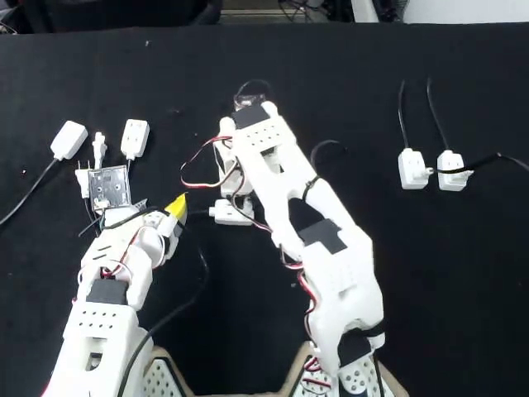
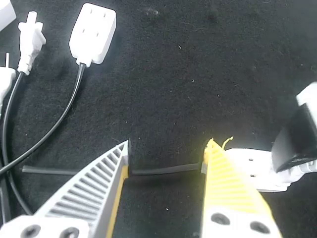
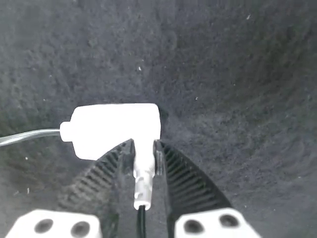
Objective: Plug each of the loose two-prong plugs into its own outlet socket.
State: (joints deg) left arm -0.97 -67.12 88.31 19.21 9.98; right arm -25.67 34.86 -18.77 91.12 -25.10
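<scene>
- The right jaws were shut tight on a plug [image 3: 143,181], held right against the middle socket [image 3: 116,130] on the table [image 1: 347,99], likely to push it in.
- The left jaws stood wide open just beside that socket, around a black cord [image 2: 163,170], maybe to steady it.

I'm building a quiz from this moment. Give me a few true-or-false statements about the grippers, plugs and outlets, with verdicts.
1. The right gripper is shut on a small white plug. True.
2. The left gripper is shut. False: it is open, and a thin black cable lies on the table between its fingers.
3. The white rectangular outlet block has a plug in it. False: its slots are free, and a white two-prong plug lies loose beside it.
4. The table is covered in black cloth. True.
</scene>
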